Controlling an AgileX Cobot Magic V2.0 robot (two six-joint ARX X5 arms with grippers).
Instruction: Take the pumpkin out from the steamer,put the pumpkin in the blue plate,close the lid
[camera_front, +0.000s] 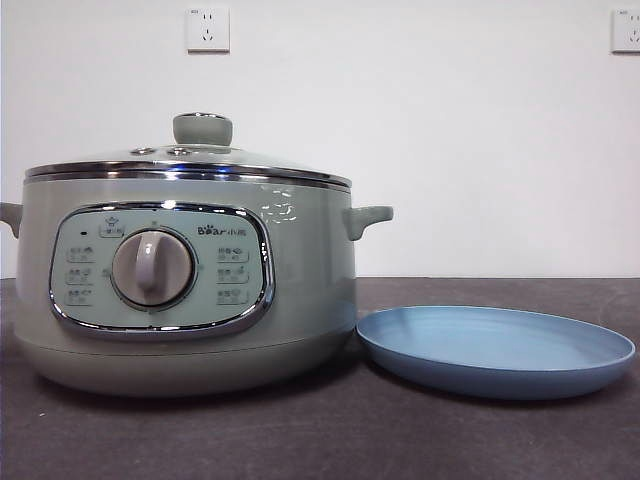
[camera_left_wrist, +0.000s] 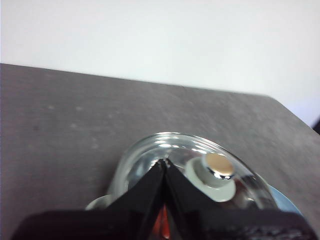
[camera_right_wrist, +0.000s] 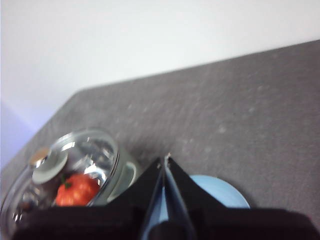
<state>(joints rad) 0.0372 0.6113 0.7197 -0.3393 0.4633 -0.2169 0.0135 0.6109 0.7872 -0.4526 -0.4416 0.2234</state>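
Note:
The sage-green steamer (camera_front: 185, 285) stands at the left of the front view with its lid (camera_front: 190, 160) on and the knob (camera_front: 203, 128) upright. The empty blue plate (camera_front: 495, 350) lies on the table just to its right. In the right wrist view the orange-red pumpkin (camera_right_wrist: 76, 190) shows through the glass lid (camera_right_wrist: 95, 150), inside the pot. My left gripper (camera_left_wrist: 164, 162) is shut and empty, high above the lid (camera_left_wrist: 165, 150) and its knob (camera_left_wrist: 216, 172). My right gripper (camera_right_wrist: 165, 159) is shut and empty, high above the plate (camera_right_wrist: 220, 192). Neither arm shows in the front view.
The dark grey table (camera_front: 320, 440) runs to a white wall with two sockets (camera_front: 207, 28). The pot's side handle (camera_front: 368, 218) sticks out above the plate's near rim.

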